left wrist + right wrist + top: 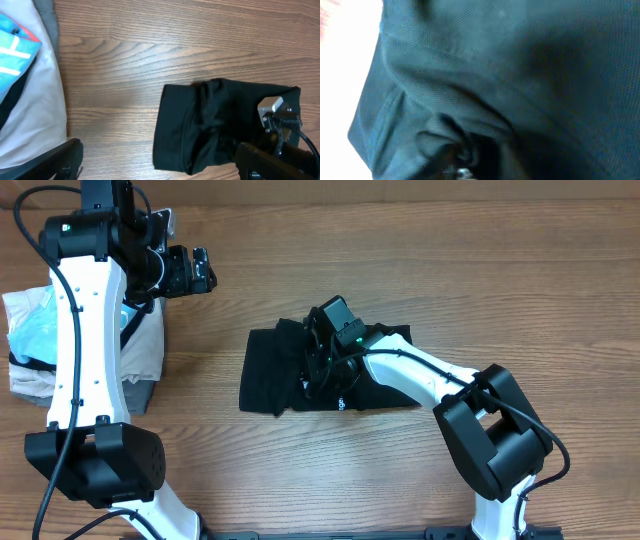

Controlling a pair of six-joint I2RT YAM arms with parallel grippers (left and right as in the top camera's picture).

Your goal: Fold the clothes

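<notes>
While your right gripper [317, 370] sits buried in the black shirt [262, 375] centred on the surface [470, 270], grip unreadable, and your left gripper [200, 272] hangs open well apart, lifting could drag bunched cloth, undoing the fold.

The left end effector [205, 270] hangs wide open, while the right end effector [320, 370] points downward, its jaws apparently hidden.

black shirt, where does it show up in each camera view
Overhead: the black shirt lies mid-picture.
Left wrist: the shirt sits lower right.
Right wrist: the shirt fills nearly the whole picture, close up.
Shared landmark: its bunched fold.
</notes>
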